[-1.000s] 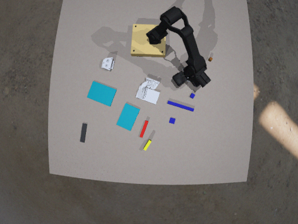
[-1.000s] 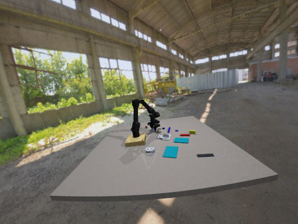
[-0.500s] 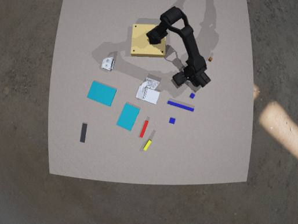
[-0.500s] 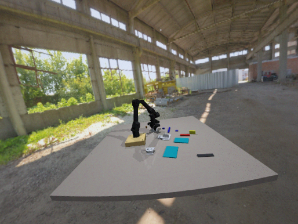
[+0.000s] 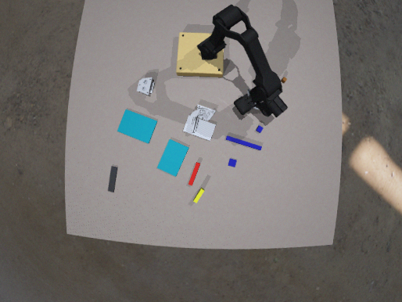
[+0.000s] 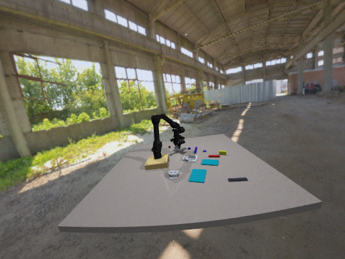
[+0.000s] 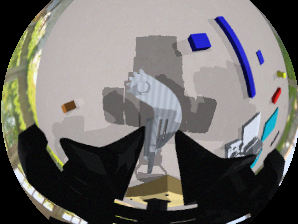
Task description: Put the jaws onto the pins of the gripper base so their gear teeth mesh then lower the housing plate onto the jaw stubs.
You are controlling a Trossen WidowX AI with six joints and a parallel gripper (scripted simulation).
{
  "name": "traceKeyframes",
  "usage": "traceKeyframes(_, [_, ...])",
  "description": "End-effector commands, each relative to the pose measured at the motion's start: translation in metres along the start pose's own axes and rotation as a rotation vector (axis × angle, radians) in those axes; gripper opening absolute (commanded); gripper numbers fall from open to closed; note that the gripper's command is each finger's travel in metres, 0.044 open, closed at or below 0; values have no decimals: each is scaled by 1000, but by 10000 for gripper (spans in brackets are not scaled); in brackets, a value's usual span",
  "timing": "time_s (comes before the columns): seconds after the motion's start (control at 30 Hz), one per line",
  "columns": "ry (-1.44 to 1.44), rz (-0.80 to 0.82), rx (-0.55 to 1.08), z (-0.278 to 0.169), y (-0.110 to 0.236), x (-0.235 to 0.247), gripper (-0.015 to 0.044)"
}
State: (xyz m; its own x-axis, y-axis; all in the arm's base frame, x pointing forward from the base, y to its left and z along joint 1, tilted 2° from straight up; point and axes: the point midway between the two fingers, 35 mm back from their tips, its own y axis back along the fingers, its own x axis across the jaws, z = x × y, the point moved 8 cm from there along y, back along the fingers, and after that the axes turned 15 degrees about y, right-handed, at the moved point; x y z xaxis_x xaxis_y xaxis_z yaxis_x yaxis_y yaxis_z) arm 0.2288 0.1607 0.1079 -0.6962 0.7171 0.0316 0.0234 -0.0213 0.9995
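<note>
Toothed jaw held, base off to one side.
End effector [image 5: 255,103] [image 6: 178,146] [image 7: 160,131] narrowed on pale grey toothed jaw [image 5: 256,108] [image 7: 167,104]; white ribbed base [image 5: 205,130] [image 6: 190,158] [image 7: 251,128] lies lower left in top view.

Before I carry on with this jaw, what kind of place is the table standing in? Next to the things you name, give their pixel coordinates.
Probably a disused factory hall: high trussed roof [image 6: 235,30], a big window with greenery behind it [image 6: 60,84], and a bare, dirty floor [image 6: 302,141] around the table [image 6: 161,204].
</note>
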Motion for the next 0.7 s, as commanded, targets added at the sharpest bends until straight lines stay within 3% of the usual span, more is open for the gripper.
traceKeyframes(0.0, [2, -4, -13, 1, 18, 0, 134])
traceKeyframes(0.3, [1, -3, -13, -2, 44, 0, 134])
traceKeyframes(0.67, [37, -3, -13, -3, 45, -4, 134])
